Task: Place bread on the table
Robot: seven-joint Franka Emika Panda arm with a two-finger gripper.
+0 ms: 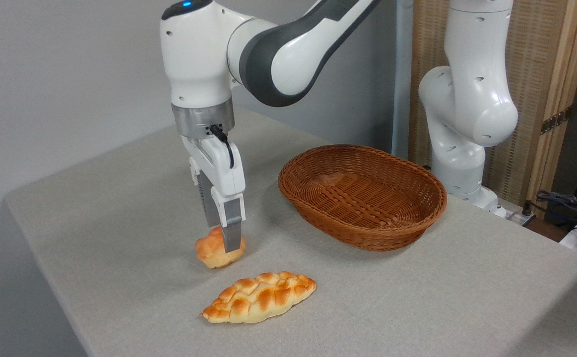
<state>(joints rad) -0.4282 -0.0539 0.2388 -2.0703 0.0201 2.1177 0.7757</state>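
The white two-finger gripper (224, 243) points straight down with its grey fingers (230, 237) open at the small round orange-golden bread (210, 253), a bun with a lumpy, knotted top; the bun sits on the light grey-beige fabric-textured table (119, 198), and a soft shadow lies right under it. At about five o'clock from the bun, near but apart, lies one longer braided loaf with pointed ends (259, 297), flat on the cloth. At about two o'clock from the gripper stands one brown oval wicker basket (362, 196), nothing visible inside it. So there are two bread pieces and one basket. The white and dark grey robot arm (278, 54) reaches in from the upper right, its base column (467, 114) standing at the table's far edge behind the basket. The table has a rounded corner at the left and fills most of the view. Behind it is a plain pale grey wall (45, 74); at three o'clock a woven screen in a light wooden frame (541, 74) stands, with dark cables (566, 201) low beside it.
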